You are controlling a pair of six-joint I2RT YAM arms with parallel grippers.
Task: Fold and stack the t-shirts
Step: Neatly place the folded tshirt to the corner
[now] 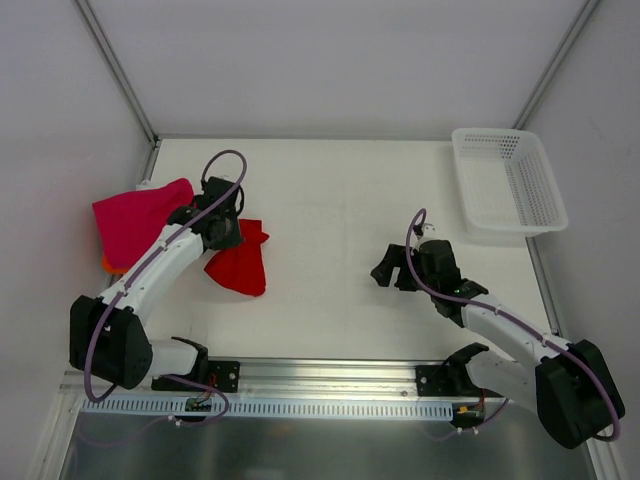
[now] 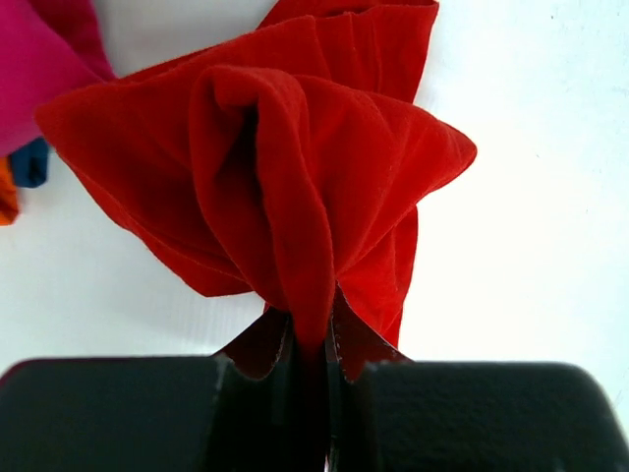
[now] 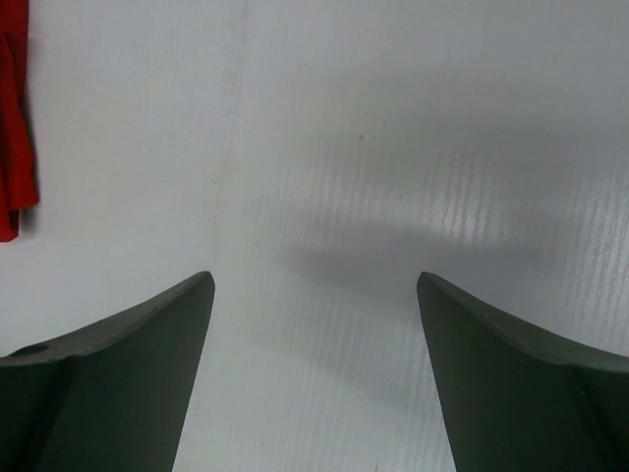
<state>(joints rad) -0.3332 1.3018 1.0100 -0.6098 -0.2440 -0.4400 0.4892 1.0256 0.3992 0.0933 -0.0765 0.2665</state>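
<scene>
A bright red t-shirt (image 1: 240, 264) hangs bunched at the table's left, and my left gripper (image 1: 228, 232) is shut on it. The left wrist view shows the cloth (image 2: 295, 167) pinched between the closed jaws of the left gripper (image 2: 313, 324) and fanning out in folds. A folded magenta-pink t-shirt (image 1: 140, 218) lies just left of it, with an orange t-shirt's (image 1: 108, 264) edge showing under it. Slivers of the pink (image 2: 39, 59), a blue t-shirt (image 2: 29, 162) and the orange one (image 2: 6, 192) show at the left. My right gripper (image 1: 392, 270) stands open over bare table (image 3: 314, 285), the red cloth (image 3: 12, 147) at its far left.
A white plastic mesh basket (image 1: 510, 185) stands at the back right corner. White walls close in the table on the left, back and right. Both arm bases sit on the metal rail (image 1: 320, 375) along the near edge.
</scene>
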